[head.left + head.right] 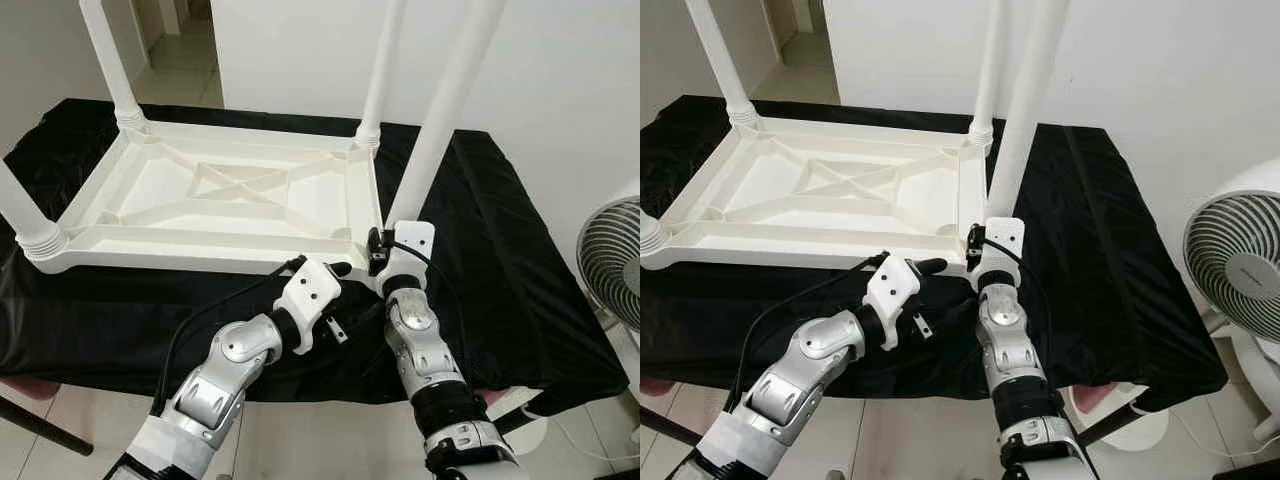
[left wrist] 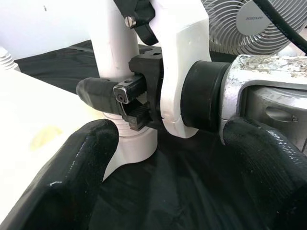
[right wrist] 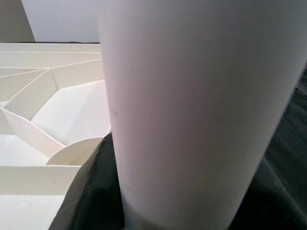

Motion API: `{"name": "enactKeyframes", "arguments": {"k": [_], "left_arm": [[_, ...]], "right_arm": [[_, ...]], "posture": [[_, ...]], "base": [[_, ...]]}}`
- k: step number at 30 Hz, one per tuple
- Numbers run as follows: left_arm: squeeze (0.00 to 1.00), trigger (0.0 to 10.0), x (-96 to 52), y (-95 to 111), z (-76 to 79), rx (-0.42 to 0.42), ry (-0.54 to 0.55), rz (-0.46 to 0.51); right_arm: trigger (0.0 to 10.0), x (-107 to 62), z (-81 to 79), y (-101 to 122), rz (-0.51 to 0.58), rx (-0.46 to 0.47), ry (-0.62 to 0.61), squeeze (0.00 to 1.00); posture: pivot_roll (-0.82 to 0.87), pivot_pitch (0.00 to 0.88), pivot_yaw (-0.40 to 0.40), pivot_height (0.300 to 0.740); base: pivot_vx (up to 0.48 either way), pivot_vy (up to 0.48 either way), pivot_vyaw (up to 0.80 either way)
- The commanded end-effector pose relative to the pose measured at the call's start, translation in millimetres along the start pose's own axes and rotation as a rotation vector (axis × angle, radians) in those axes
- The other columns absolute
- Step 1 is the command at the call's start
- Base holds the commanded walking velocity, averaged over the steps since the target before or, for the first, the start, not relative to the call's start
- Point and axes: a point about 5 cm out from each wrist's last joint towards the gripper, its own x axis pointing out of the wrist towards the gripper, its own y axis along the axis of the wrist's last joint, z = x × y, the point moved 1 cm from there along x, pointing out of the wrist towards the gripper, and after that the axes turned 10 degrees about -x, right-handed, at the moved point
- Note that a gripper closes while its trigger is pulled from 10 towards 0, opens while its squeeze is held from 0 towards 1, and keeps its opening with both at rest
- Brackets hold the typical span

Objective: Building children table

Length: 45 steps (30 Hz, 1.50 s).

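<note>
A white children's table (image 1: 180, 262) lies upside down on a black cloth, with three legs standing up from its corners. A fourth white leg (image 1: 440, 130) stands at the near right corner. My right gripper (image 1: 383, 250) is shut on the base of that leg, just above the corner; the left wrist view shows its fingers (image 2: 96, 93) clamped just above the ribbed foot of the leg (image 2: 120, 48). My left gripper (image 1: 345, 295) hovers open beside it, just in front of the table's near edge, holding nothing. The right wrist view has the leg (image 3: 192, 115) right against the camera.
The black cloth (image 1: 500, 250) covers a low surface that ends close in front of me. A white standing fan (image 1: 610, 260) is at the right, off the cloth. A white wall runs behind, and a doorway opens at the far left.
</note>
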Motion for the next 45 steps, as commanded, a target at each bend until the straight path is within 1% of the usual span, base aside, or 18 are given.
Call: {"name": "enactKeyframes", "arguments": {"k": [1,2,3,4,6,8,12,14,18,20,23,24,25,27,36,41,42,45], "left_arm": [[0.0,10.0,1.5,-2.2,5.7,-0.001,-0.065,-0.015],[0.0,10.0,1.5,-2.2,5.7,-0.001,-0.065,-0.015],[0.0,10.0,1.8,-2.0,5.4,0.0,-0.063,-0.013],[0.0,10.0,1.9,-1.8,5.1,0.001,-0.061,-0.012],[0.0,10.0,1.9,-1.7,4.9,0.002,-0.059,-0.01],[0.0,10.0,2.5,-1.5,4.9,0.003,-0.053,-0.007],[0.0,10.0,2.8,-1.2,5.1,0.001,-0.05,-0.004],[0.0,10.0,2.9,-0.9,5.4,0.002,-0.052,-0.002],[0.0,10.0,2.8,-1.0,5.1,0.006,-0.056,-0.003],[0.0,10.0,2.9,-1.2,3.7,0.009,-0.058,-0.005],[0.0,10.0,2.9,-1.1,3.6,0.01,-0.059,-0.005],[0.0,10.0,3.0,-1.1,3.6,0.011,-0.062,-0.005],[0.0,10.0,3.3,-1.2,4.2,0.013,-0.066,-0.005],[0.0,10.0,3.7,-1.3,4.9,0.014,-0.071,-0.006],[0.0,10.0,3.2,-0.7,3.3,0.025,-0.081,-0.008],[0.0,10.0,2.5,-0.9,2.6,0.029,-0.081,-0.01],[0.0,10.0,2.4,-1.1,2.6,0.03,-0.08,-0.011],[0.0,10.0,2.3,-1.1,2.6,0.03,-0.079,-0.011]], "right_arm": [[10.0,-4.7,-1.6,-11.0,-0.053,0.003,0.01,0.0],[10.0,-4.7,-1.6,-11.0,-0.053,0.003,0.01,0.0],[10.0,-4.2,0.2,-11.3,-0.055,0.003,0.007,0.41],[10.0,-4.1,0.5,-9.3,-0.037,0.012,0.032,1.0],[10.0,-4.0,0.5,-7.8,-0.023,0.019,0.051,1.0],[10.0,-4.4,0.8,-3.1,0.01,0.07,0.124,1.0],[10.0,-4.8,5.8,-0.8,0.033,0.085,0.182,1.0],[10.0,-4.7,18.1,0.4,0.056,0.057,0.275,1.0],[10.0,-3.9,29.1,1.3,0.067,0.029,0.358,1.0],[10.0,-1.2,39.8,0.4,0.067,-0.045,0.453,1.0],[10.0,-1.0,40.5,0.0,0.062,-0.052,0.478,1.0],[10.0,-0.6,40.1,-0.1,0.061,-0.068,0.517,0.04],[10.0,-0.5,38.9,-0.1,0.066,-0.087,0.564,0.0],[10.0,-0.3,35.1,-1.5,0.063,-0.105,0.634,0.0],[10.0,6.6,18.4,-7.7,0.045,-0.121,0.725,0.0],[10.0,9.9,16.3,-10.9,0.031,-0.125,0.725,0.0],[3.4,10.3,16.5,-12.6,0.026,-0.125,0.722,0.0],[3.4,10.5,16.7,-13.7,0.023,-0.125,0.72,0.0]], "posture": [[0.08,0.022,-0.036,0.74],[0.08,0.022,-0.036,0.74],[0.08,0.016,-0.042,0.74],[0.08,0.013,-0.045,0.74],[0.08,0.013,-0.045,0.74],[0.08,0.009,-0.051,0.74],[0.08,0.006,-0.052,0.74],[0.08,0.002,-0.052,0.74],[0.08,0.0,-0.052,0.74],[0.07,0.0,-0.049,0.74],[0.07,0.0,-0.049,0.74],[0.07,0.0,-0.047,0.74],[0.07,0.0,-0.044,0.74],[0.07,0.0,-0.04,0.74],[0.08,0.0,-0.033,0.74],[0.08,0.0,-0.036,0.74],[0.09,0.0,-0.035,0.74],[0.09,0.0,-0.035,0.74]], "base": [[0.0,0.0,0.0],[0.0,0.0,0.0],[0.0,0.0,0.0],[0.0,0.0,0.0],[0.0,0.0,0.0],[0.0,0.0,0.0],[0.0,0.0,0.0],[0.0,0.0,0.0],[0.0,0.0,0.0],[0.0,0.0,0.0],[0.0,0.0,0.0],[0.0,0.0,0.0],[0.0,0.0,0.0],[0.0,0.0,0.0],[0.0,0.0,0.0],[0.0,0.0,0.0],[0.0,0.0,0.0],[0.0,0.0,0.0]]}}
